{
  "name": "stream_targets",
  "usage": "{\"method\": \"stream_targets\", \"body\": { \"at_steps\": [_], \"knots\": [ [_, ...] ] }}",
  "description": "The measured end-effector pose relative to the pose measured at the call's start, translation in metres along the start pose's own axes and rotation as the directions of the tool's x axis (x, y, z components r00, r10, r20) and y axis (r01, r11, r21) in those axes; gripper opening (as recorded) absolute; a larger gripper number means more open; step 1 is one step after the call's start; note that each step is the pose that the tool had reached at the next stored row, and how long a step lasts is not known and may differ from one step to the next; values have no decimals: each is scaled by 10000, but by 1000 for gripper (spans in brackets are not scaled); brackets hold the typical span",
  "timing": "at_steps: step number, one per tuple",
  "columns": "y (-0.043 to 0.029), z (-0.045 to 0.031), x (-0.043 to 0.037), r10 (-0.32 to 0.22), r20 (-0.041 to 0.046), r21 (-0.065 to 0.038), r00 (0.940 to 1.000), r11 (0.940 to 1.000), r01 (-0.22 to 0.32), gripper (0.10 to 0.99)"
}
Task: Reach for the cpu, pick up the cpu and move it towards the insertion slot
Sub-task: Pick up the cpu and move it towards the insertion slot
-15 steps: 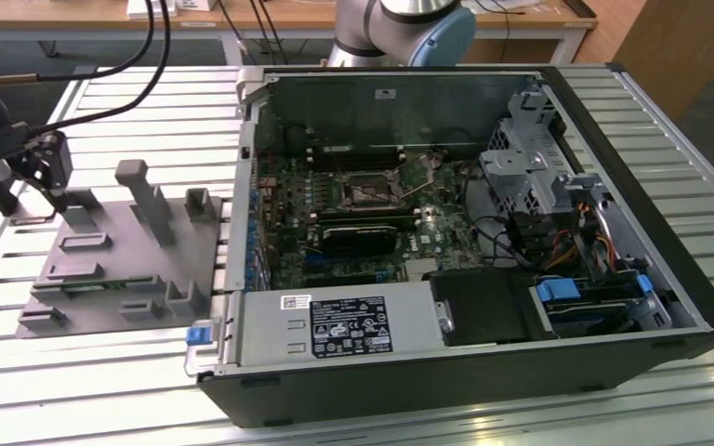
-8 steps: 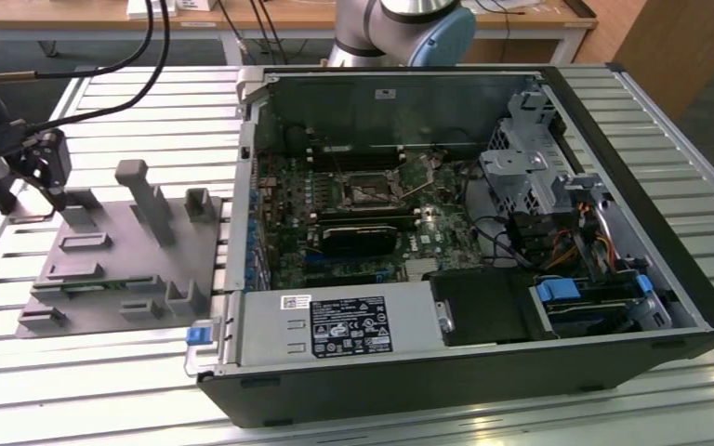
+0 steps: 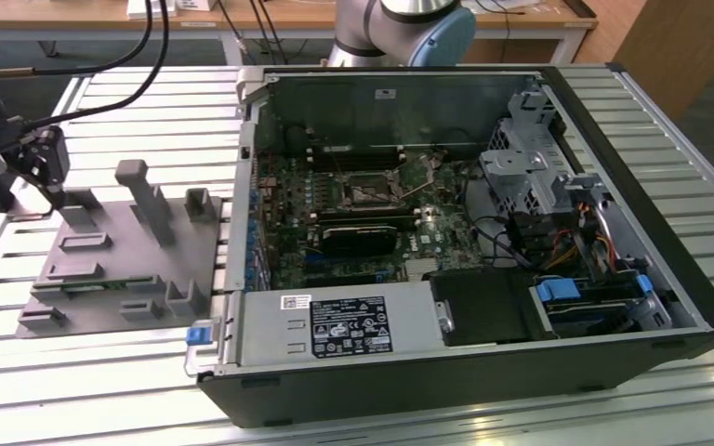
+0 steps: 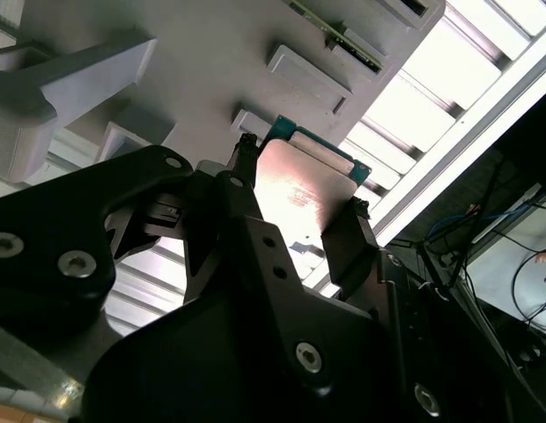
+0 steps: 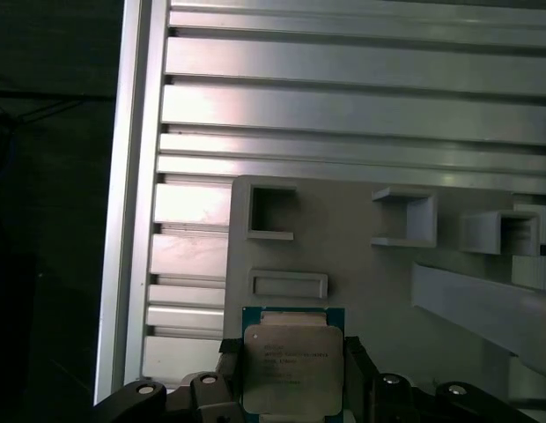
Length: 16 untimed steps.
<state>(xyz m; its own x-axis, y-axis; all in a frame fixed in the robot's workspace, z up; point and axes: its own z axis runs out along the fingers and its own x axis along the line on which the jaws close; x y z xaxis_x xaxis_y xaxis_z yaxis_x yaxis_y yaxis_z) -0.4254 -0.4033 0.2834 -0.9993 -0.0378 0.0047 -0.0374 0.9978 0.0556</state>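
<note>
Exterior view first: the gripper (image 3: 45, 186) is out at the exterior view's left, over a corner of the grey holder plate (image 3: 109, 269) and well apart from the open computer case (image 3: 456, 381). Inside that case sits the insertion slot (image 3: 367, 192), a square with a dark centre on the green board. So by my reckoning the whole carry across is left to do.

Now the second wrist view, and here's the cpu (image 4: 299, 189), right between the two black fingers (image 4: 247, 203). They are drawn in just chip-wide, one against each opposite edge with no gap that I can see, so I call that a grip made. The shiny metal top faces up, away from the plate (image 4: 211, 53). I cannot tell whether the chip has cleared the plate or rests on it.

In the first wrist view the cpu (image 5: 291, 370) is over the plate (image 5: 361, 264), just beside a shallow rectangular pocket (image 5: 289, 285). The chip is square, so it has no long axis to speak of. It lies flat with its edges running parallel to the plate's edges, and its green rim shows on the side away from the gripper body. The reach is done, the grasp looks done, and the lift is unclear.
</note>
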Motion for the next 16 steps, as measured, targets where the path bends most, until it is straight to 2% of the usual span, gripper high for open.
{"method": "stream_targets", "body": {
  "at_steps": [16],
  "knots": [
    [3, -49, 0, 0, -1, 0, 10000, 10000, 0, 541]
  ]
}}
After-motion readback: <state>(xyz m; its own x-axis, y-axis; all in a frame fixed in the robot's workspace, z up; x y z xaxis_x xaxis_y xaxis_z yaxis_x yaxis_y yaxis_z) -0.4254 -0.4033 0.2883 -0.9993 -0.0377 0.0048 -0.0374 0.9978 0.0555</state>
